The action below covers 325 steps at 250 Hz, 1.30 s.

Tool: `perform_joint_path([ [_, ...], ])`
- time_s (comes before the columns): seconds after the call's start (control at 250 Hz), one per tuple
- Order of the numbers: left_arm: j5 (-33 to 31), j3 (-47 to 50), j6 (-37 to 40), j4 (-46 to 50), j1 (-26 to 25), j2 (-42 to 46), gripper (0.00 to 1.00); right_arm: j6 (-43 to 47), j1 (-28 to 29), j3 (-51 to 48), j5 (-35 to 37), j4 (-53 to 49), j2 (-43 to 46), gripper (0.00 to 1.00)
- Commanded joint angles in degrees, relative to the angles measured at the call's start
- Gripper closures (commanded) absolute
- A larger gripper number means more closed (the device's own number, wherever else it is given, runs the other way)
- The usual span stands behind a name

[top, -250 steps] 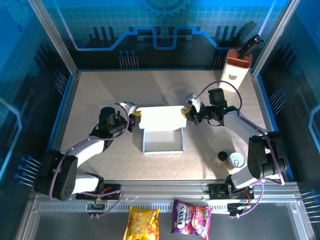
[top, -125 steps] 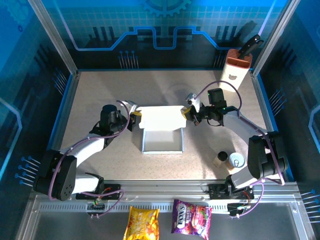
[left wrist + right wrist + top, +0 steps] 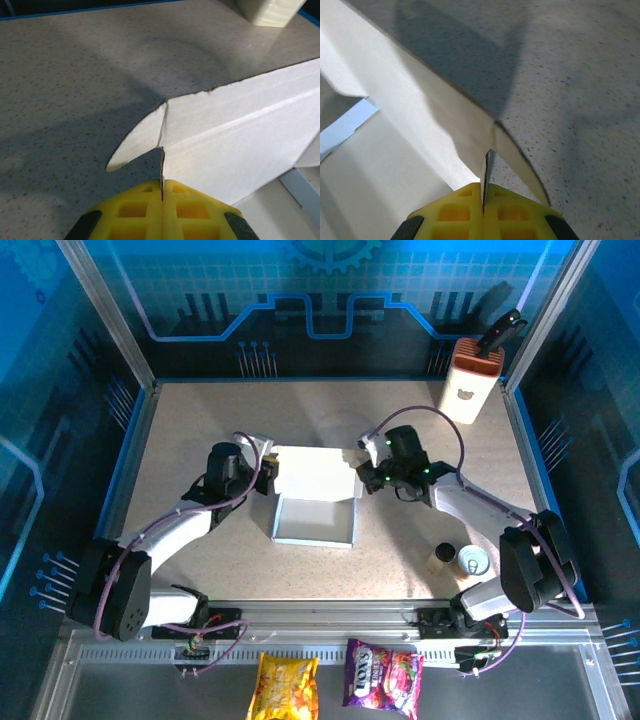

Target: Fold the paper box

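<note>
Left gripper (image 3: 162, 189) is pinched shut on the box (image 3: 318, 478) lid's left corner tab. The box sits mid-table between the arms, lid edge running side to side. Right gripper (image 3: 484, 189) is clamped on the opposite corner, so neither's nearer.

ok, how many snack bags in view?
2. A yellow bag and, to its right, a purple bag, both lying in front of the table's near edge. Others could be hidden out of frame.
</note>
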State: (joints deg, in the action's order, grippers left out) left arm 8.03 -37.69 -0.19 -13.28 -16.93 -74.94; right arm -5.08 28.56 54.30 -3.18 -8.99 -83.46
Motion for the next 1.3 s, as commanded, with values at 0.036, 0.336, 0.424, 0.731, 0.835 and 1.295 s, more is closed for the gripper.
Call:
perform_joint_path([
  [0.036, -4.4, -6.7, -6.9, 4.9, -3.3, -2.1, 1.0, -13.8, 6.8, 4.8, 19.8, -4.3, -1.2, 1.0],
  [0.336, -4.2, -11.1, -12.1, 4.7, -4.6, -5.6, 0.99, -29.1, 11.4, 9.8, 35.6, -4.1, -6.3, 1.0],
  [0.424, -5.6, -11.9, -13.2, 3.3, -5.1, -6.6, 1.0, -31.7, 12.0, 12.0, 39.1, -5.3, -8.3, 1.0],
  [0.731, -14.5, -16.3, -17.9, -4.5, -7.1, -14.1, 1.0, -33.4, 13.6, 12.7, 48.6, 3.6, -12.9, 1.0],
  [0.835, -17.9, -16.4, -16.3, -9.0, -8.8, -16.0, 1.0, -31.0, 13.7, 11.9, 50.3, 9.2, -14.5, 1.0],
  [1.295, -16.3, -11.3, -12.7, -24.3, -11.2, -21.6, 0.91, -23.9, 13.9, 6.8, 53.6, 26.0, -19.5, 1.0],
])
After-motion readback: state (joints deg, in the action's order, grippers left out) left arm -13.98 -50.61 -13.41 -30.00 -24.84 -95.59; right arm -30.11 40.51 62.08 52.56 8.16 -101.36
